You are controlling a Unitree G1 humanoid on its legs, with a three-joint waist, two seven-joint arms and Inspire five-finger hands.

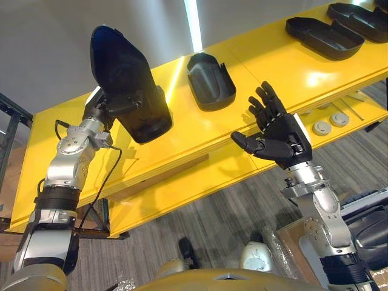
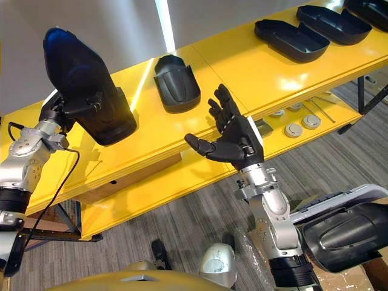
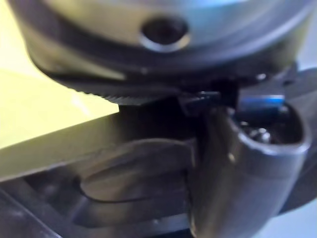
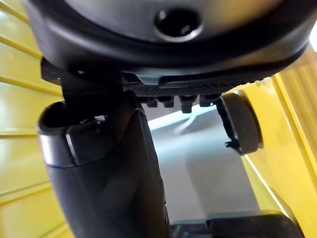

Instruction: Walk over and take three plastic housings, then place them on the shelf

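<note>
At left, above the yellow shelf, left hand grips a raised black housing, thumb over its rim. Mid-shelf: second housing lying flat. Right hand empty, fingers spread wide. Far right: third housing, fourth housing.

1. The raised housing, a glossy black plastic shell with a rounded nose, is clasped in the left hand. It is tilted nose-up over the left part of the yellow shelf.
2. The middle housing lies hollow side up on the shelf's top board.
3. The third housing and the fourth housing lie side by side at the shelf's right end, hollows up.
</note>
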